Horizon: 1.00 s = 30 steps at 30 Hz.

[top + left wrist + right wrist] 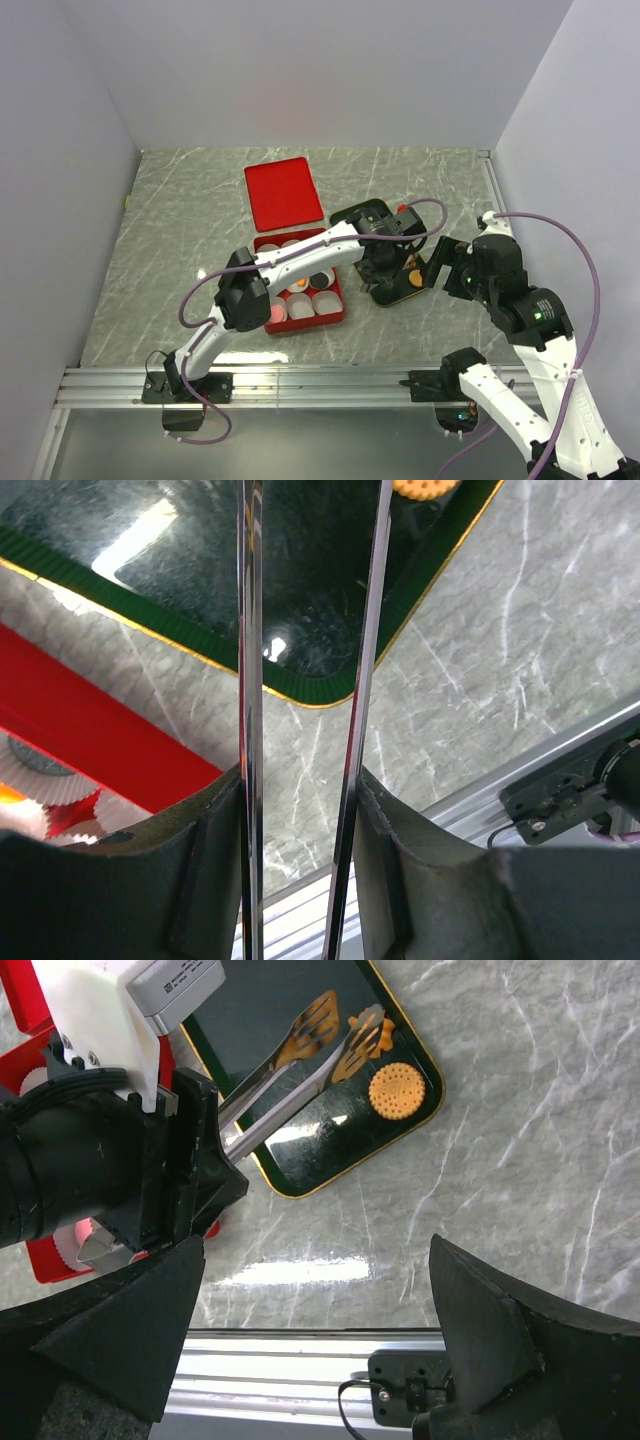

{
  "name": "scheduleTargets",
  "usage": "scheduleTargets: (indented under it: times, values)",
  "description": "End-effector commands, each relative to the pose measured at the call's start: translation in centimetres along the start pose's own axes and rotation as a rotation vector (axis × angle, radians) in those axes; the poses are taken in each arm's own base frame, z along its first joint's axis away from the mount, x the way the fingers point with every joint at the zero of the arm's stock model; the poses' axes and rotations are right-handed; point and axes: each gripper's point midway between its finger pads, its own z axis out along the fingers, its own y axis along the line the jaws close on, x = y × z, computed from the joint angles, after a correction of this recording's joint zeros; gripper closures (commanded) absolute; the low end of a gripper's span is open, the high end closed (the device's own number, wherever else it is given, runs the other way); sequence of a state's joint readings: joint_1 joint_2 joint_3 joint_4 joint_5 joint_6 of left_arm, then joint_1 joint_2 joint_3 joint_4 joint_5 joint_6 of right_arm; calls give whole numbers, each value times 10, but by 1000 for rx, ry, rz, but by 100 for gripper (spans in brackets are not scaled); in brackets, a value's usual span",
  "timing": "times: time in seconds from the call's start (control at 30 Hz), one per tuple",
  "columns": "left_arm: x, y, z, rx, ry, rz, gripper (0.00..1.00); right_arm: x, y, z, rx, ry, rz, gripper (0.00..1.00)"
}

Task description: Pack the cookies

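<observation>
My left hand is clamped on a pair of metal tongs. Their long axis runs straight out from my fingers over the black tray, and the two slotted tips stand apart above the dark surface. Just beside the tips lie two cookies – flat on the tray near its corner, face up. One is round, so it has no long axis and points no way that I can tell. It is orange, with a scalloped edge and a dotted face. The tray sits on the marble worktop, with the red box of white paper cups to its left. My right hand hangs over the worktop to the right of the tray – fingers spread wide, gripping nothing.
</observation>
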State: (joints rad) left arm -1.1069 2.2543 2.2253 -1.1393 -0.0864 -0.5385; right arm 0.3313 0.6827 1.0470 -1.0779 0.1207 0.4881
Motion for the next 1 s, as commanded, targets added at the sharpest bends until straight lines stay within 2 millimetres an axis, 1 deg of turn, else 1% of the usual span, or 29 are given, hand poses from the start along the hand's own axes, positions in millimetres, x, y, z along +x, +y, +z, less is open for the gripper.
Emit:
scheduleTargets:
  times: [0.0,0.17,0.33,0.73,0.8,0.97]
  values:
    - [-9,-11,-3,56,-36,13,54,-16,3,-1,2,-50,-9,0]
    - [-5,-12,6,59,-17,21,54,-15,2,0,5,-49,-10,0]
    - [0,-6,15,24,10,40,54,-16,2,0,10,-51,-5,0]
    - [0,-2,31,-16,30,68,54,-16,1,-1,14,-53,14,0]
    - [1,0,32,-21,34,73,55,-17,1,-2,12,-56,17,0]
    - [9,7,26,-47,45,94,55,-19,1,-4,13,-61,18,0]
